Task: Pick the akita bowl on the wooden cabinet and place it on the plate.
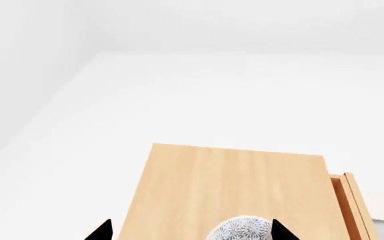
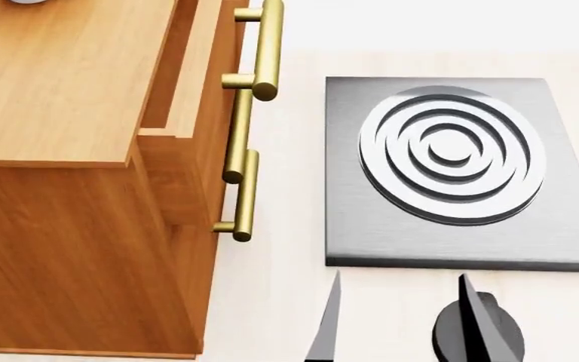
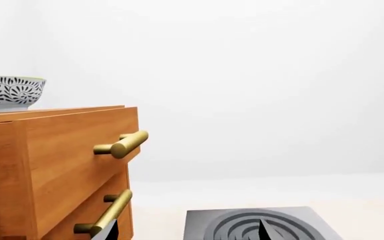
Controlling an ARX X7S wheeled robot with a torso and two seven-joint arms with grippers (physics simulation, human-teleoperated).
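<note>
On top of the wooden cabinet [image 3: 58,150] sits the akita bowl [image 3: 10,92], upright, ungrasped. Left hand [image 1: 190,231] hovers above the cabinet top with its fingertips spread either side of the bowl (only the tips show at the frame edge), open, empty. Right hand [image 2: 400,324] hangs beside the cabinet, in front of the grey slab with concentric rings [image 2: 455,170], fingers apart, holding nothing. No red-ringed plate visible in any view. Step in hand, as I judge: close in on the bowl. To do it well: lower the left hand straight, keep the rim centred between the fingertips, grip the wall without tipping, then lift clear of the cabinet.
</note>
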